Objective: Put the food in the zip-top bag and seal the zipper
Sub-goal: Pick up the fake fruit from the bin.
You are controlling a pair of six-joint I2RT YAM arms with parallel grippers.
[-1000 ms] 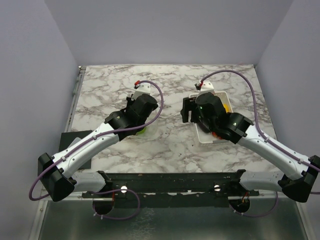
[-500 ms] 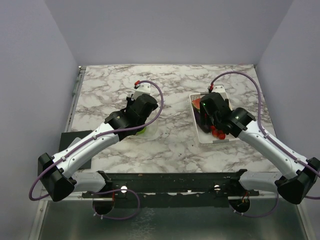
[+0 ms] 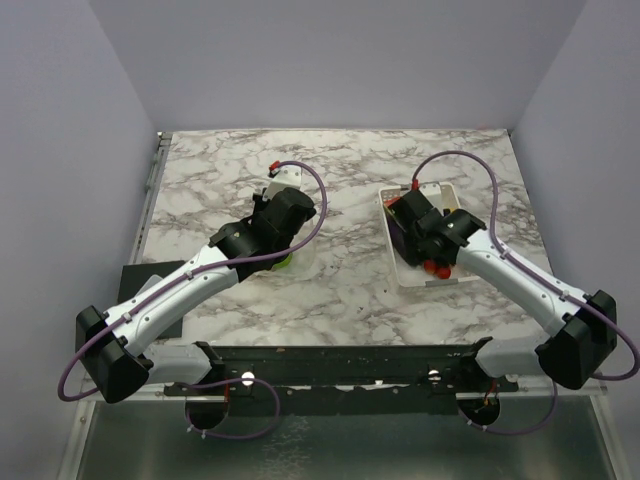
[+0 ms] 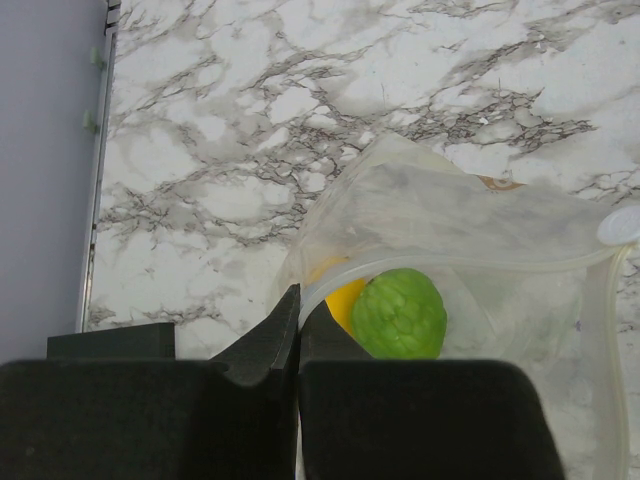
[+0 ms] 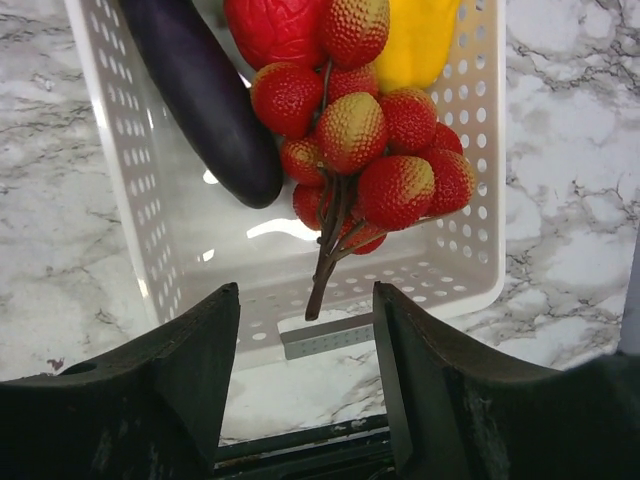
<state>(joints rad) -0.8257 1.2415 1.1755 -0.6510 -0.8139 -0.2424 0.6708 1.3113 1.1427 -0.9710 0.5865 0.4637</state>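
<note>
The clear zip-top bag lies on the marble with its mouth open, and a green lime and a yellow lemon are inside. Its whitish zipper strip curves round the mouth. My left gripper is shut on the bag's mouth edge; from above the bag peeks out under that wrist. My right gripper is open and empty, hovering over the near end of the white basket. The basket holds red berries, a purple piece, a red piece and a yellow piece.
The white basket stands right of centre on the marble table. A dark metal rail runs along the near edge, and a black pad lies at the left. Grey walls enclose the table.
My right arm swung right and drew back from between the bag and the basket to over the basket's near part. The left arm and the bag have not moved.
</note>
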